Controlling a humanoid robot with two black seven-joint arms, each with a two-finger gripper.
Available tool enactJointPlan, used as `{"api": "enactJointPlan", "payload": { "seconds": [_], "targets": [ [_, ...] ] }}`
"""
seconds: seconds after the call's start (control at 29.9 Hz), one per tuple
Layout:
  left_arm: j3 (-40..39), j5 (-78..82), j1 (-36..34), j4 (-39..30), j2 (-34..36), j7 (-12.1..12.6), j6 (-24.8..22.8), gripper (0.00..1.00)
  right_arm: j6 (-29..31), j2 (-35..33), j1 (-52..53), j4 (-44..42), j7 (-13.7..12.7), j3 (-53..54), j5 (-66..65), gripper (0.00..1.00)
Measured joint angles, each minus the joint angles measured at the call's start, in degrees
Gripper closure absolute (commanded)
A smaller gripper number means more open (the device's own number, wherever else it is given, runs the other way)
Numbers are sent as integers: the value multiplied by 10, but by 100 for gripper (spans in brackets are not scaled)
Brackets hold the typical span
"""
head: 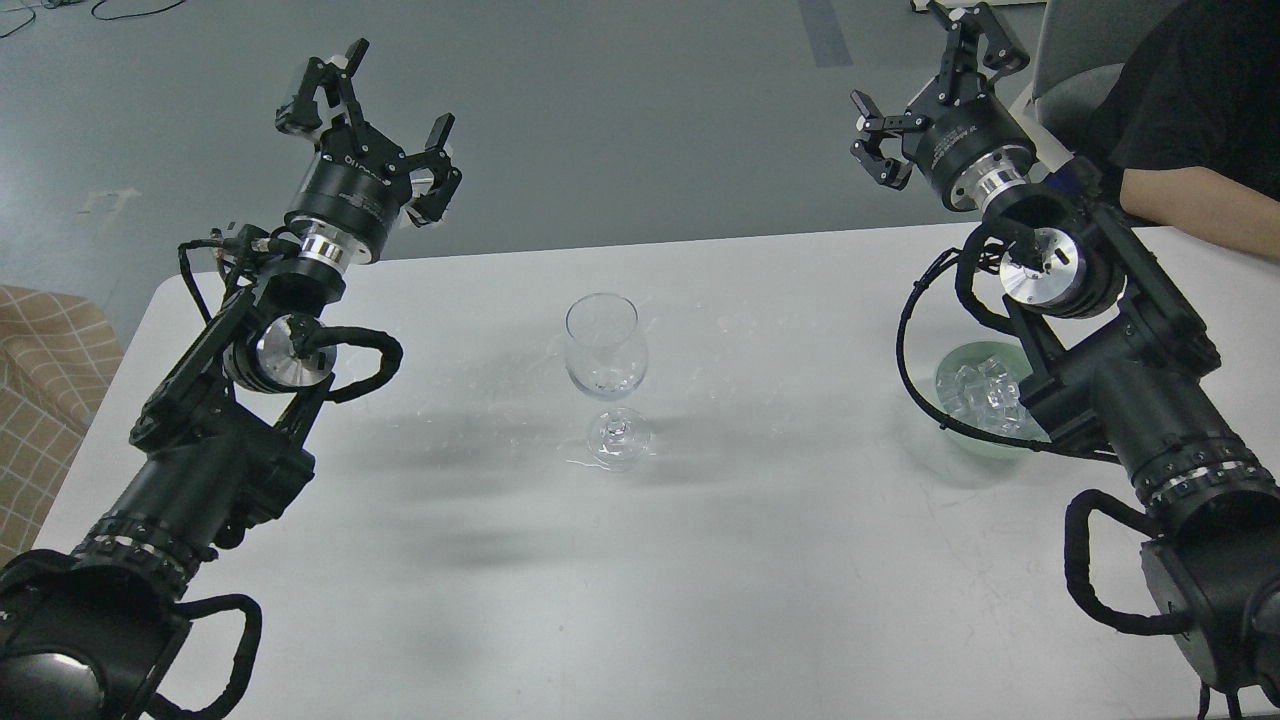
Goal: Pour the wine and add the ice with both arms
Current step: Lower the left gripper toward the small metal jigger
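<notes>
A clear wine glass (606, 365) stands upright in the middle of the white table (700, 560); its bowl is empty. Clear ice cubes (985, 388) fill a pale green bowl (958, 432) at the right, partly hidden by my right arm. My left gripper (372, 108) is open and empty, raised beyond the table's far left edge. My right gripper (935, 82) is open and empty, raised past the far right edge, above and behind the bowl.
A person in black sits at the far right, bare forearm (1205, 205) resting on the table. A checked fabric seat (45, 380) stands left of the table. Water spots mark the table around the glass. No bottle is in view.
</notes>
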Motion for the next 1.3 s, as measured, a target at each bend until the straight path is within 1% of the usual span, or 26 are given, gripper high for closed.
{"api": "enactJointPlan", "payload": {
  "seconds": [0.1, 0.2, 0.3, 0.43, 0.5, 0.6, 0.73, 0.77, 0.83, 0.9, 0.97, 1.17, 1.3],
  "targets": [
    [-5, -63, 0, 0, 4, 48, -12, 2, 0, 0, 0, 0, 0, 0, 0, 0],
    [-8, -138, 3, -18, 28, 85, -13, 2, 0, 0, 0, 0, 0, 0, 0, 0],
    [-8, -204, 25, -79, 81, 112, -10, 2, 0, 0, 0, 0, -1, -1, 0, 0],
    [-8, -279, 85, -161, 154, 144, -1, 2, 0, 0, 0, 0, -5, -1, 0, 0],
    [-9, -313, 121, -200, 193, 151, 5, 2, 0, 0, 0, 0, -5, -1, 0, 0],
    [-21, -354, 170, -244, 241, 155, 9, 2, -1, 0, 0, 1, -6, -1, 0, 0],
    [-60, -409, 266, -310, 296, 157, 11, 2, -2, 0, 0, 1, -9, -10, 0, 0],
    [-74, -422, 295, -328, 307, 160, 11, 2, -2, 0, 1, 1, -10, -14, 0, 0],
    [-98, -447, 344, -351, 321, 178, 12, 2, -2, -1, 1, 1, -11, -18, 0, 0],
    [-127, -464, 394, -371, 326, 198, 12, 2, -3, -1, 1, 0, -13, -20, 0, 0],
    [-158, -472, 444, -385, 327, 211, 12, 3, -3, -1, 1, 0, -16, -21, 0, 0],
    [-226, -477, 546, -400, 309, 220, 7, 3, -3, 0, -2, -1, -22, -21, 0, 0],
    [-259, -477, 596, -402, 268, 237, 5, 3, -3, 0, -4, -1, -23, -21, 0, 0]
  ]
}}
